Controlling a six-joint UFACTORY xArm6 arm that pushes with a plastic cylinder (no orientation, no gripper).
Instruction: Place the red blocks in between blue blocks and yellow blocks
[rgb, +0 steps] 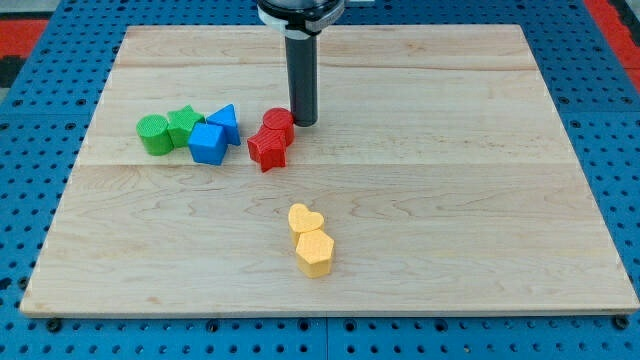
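Nearest you on the bench (480, 250) sit two yellow blocks (311, 240). Beyond them, two red blocks (271, 139) lie just right of the blue blocks (214, 135). My tip (303, 122), no gripper to open or close, touches the reds' far right. Push gently toward the yellows, stopping midway.

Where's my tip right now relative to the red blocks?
My tip sits above the board's centre, just to the view's right of the upper red block, touching or nearly so.
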